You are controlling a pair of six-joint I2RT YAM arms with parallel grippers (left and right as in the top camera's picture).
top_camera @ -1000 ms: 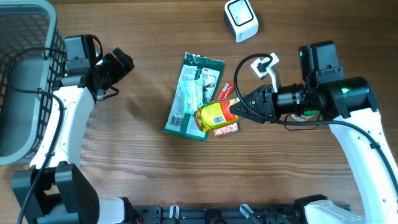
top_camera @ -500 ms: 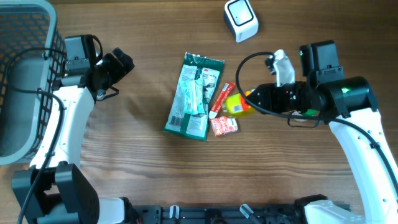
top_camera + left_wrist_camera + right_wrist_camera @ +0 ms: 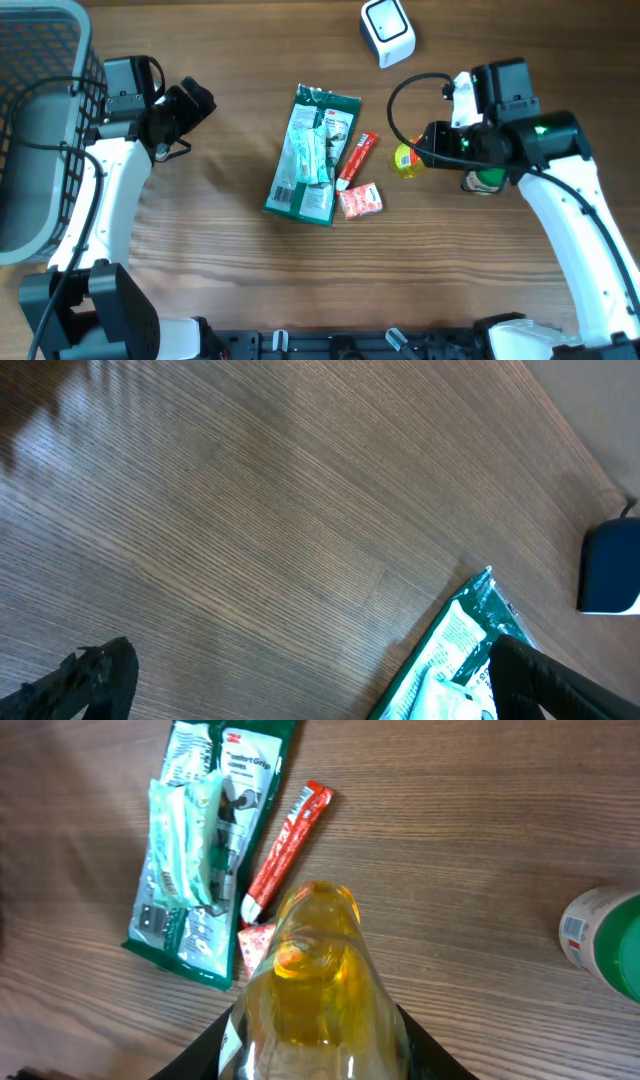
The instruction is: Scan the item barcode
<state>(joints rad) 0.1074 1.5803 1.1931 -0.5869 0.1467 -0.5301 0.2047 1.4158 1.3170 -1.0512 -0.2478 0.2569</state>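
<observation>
1. Your right gripper (image 3: 420,157) is clamped on the yellow bottle (image 3: 405,158), which is off the table (image 3: 230,260) and sticks out past the jaws toward the middle.
2. The scanner (image 3: 387,30) sits at the far edge, well apart from the bottle.
3. Your left gripper (image 3: 190,103) is spread wide with nothing in it, near the basket (image 3: 60,15).
4. Overhead, the bottle is just a yellow blob beside the red stick (image 3: 355,160). The right wrist view shows it (image 3: 310,980) end-on, clear and amber, with a black finger on each side.
5. That view also gives you the green-capped container (image 3: 605,940) in part. Overhead, your arm half covers it.
6. The left wrist view catches mostly bare wood and a corner of the green packet (image 3: 450,650).
</observation>
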